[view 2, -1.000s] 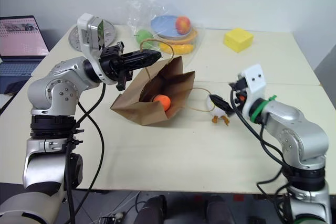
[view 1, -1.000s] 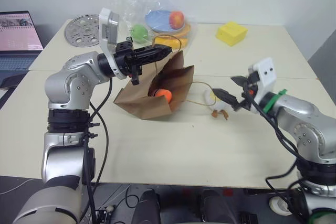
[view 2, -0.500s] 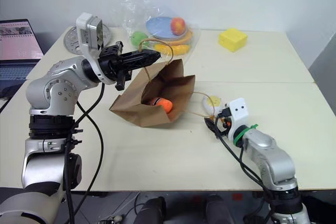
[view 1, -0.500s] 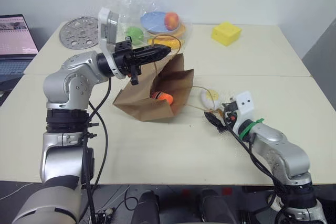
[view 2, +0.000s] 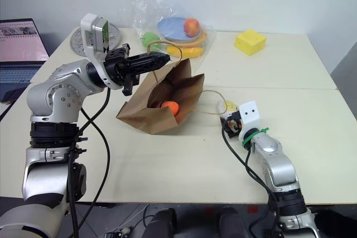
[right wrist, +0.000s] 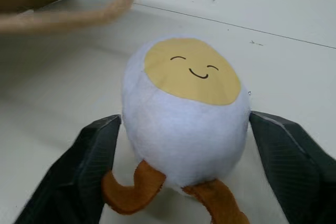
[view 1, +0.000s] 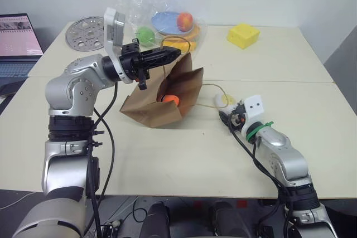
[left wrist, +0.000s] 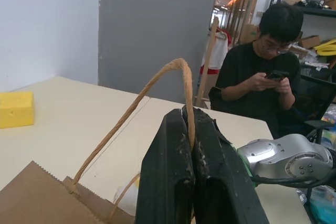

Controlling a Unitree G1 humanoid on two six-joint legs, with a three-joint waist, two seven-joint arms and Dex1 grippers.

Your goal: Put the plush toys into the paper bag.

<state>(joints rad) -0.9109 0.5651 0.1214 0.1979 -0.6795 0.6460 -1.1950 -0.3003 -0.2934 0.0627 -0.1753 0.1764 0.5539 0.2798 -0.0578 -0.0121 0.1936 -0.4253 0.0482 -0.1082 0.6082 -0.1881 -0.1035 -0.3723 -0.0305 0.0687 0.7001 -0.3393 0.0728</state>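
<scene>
The brown paper bag (view 1: 153, 107) lies on the table with its mouth held up. My left gripper (view 1: 172, 54) is shut on its twisted handle (left wrist: 181, 69). The orange carrot toy (view 1: 170, 100) rests inside the bag. To the right of the bag, beside the bag's other handle loop, the white egg toy (right wrist: 184, 108) with a yellow face and brown legs sits on the table. My right gripper (right wrist: 185, 119) is low on the table and open, one black finger (right wrist: 89, 166) close against each side of the egg.
At the back stand a clear plastic bag (view 1: 162, 20) of fruits and a blue plate, a yellow block (view 1: 243, 34) and a perforated metal disc (view 1: 85, 30). A laptop (view 1: 19, 40) sits far left. A seated person (left wrist: 262, 77) is beyond the table.
My right arm has come down to the table and closed in on the egg, its fingers now narrower and flanking it. The left gripper has kept still on the handle.
</scene>
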